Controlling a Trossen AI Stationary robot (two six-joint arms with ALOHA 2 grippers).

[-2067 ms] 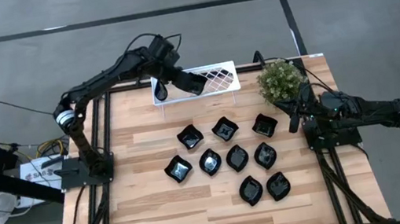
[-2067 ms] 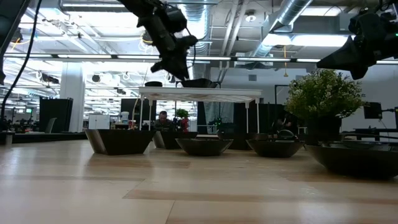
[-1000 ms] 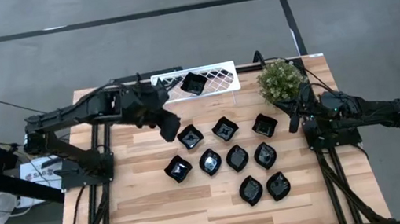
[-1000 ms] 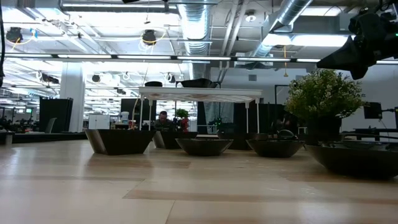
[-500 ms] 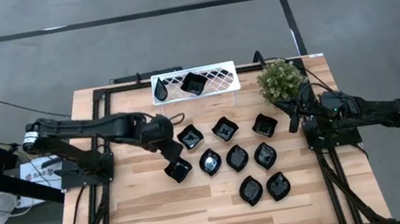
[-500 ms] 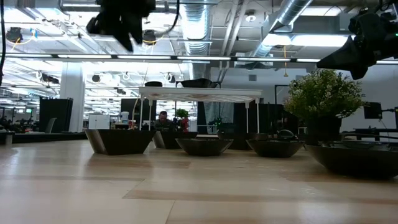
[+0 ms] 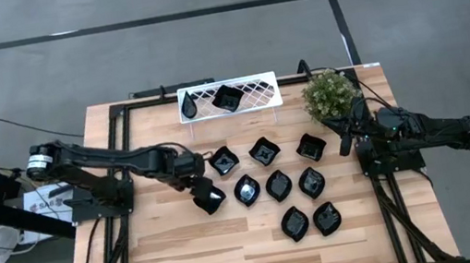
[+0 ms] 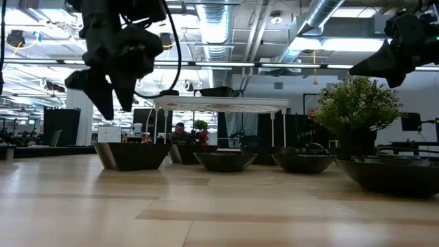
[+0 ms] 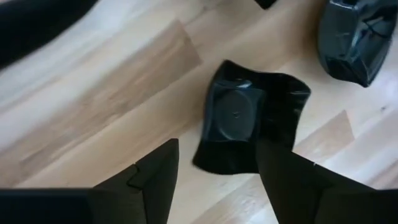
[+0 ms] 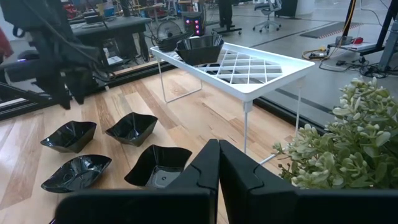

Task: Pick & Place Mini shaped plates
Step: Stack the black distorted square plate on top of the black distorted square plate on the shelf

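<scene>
Hovering well above the wooden table (image 7: 177, 243), the left pincer (image 7: 199, 189) hangs with its two fingers spread wide over the leftmost dish of the middle row, a wavy-edged square plate (image 9: 249, 121). In the left wrist view one finger (image 9: 155, 177) stands clear of the plate's edge and the other overlaps its far corner; nothing is gripped. This square plate has no real long axis. It lies flat, rim up, turned so its corners point diagonally across the table boards.

Ten other mini shaped plates show in the high view. Two sit on the white wire rack (image 7: 257, 93) at the table's back edge: a narrow teardrop plate (image 7: 189, 108) near the rack's left end, its long axis running front to back, and a square plate (image 7: 226, 98) beside it toward the middle. The rest lie on the table in loose rows: three in the back row (image 7: 263, 152), three more in the middle row (image 7: 279, 186) to the right of the plate under the left pincer, and two in the front row (image 7: 310, 221). The leaf-shaped ones among them lie with their long axes roughly front to back.

The right pincer (image 10: 218, 163) waits at the table's right edge beside the green plant (image 7: 330, 94), its fingers pressed together and holding nothing.
</scene>
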